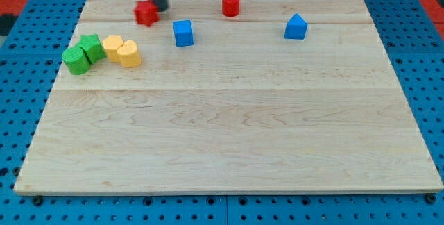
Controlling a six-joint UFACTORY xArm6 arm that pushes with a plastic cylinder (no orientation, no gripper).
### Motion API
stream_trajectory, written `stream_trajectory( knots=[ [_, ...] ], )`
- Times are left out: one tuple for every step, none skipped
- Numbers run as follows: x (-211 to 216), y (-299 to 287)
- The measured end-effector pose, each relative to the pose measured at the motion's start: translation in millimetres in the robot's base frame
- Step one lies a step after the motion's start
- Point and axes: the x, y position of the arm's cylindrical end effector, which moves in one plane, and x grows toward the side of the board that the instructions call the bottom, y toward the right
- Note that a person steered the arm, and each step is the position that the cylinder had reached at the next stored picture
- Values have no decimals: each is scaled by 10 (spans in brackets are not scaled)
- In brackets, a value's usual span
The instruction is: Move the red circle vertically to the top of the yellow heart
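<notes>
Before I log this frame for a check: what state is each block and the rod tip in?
red circle: standing alone, untouched.
red star: touching my tip.
blue cube: alone.
blue wedge-like block: alone.
yellow blocks: touching each other.
green blocks: touching each other.

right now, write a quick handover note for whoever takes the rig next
My tip sits near the view's top left, right beside the red star-shaped block, on its right side; the two are touching.
The red circle, a cylinder, stands at the view's top centre, well right of my tip and untouched.
The two yellow blocks lie together at the view's left, next to the green blocks; the right-hand one is the heart.
Done: nothing visible yet.
Left: bring my tip to the red circle's right side and push it leftward until it sits above the yellow pair.
</notes>
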Motion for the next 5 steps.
stream_trajectory(
  knots=[
    [163,444],
    [389,-9],
    [186,-458],
    [225,747],
    [226,2091]
  ],
)
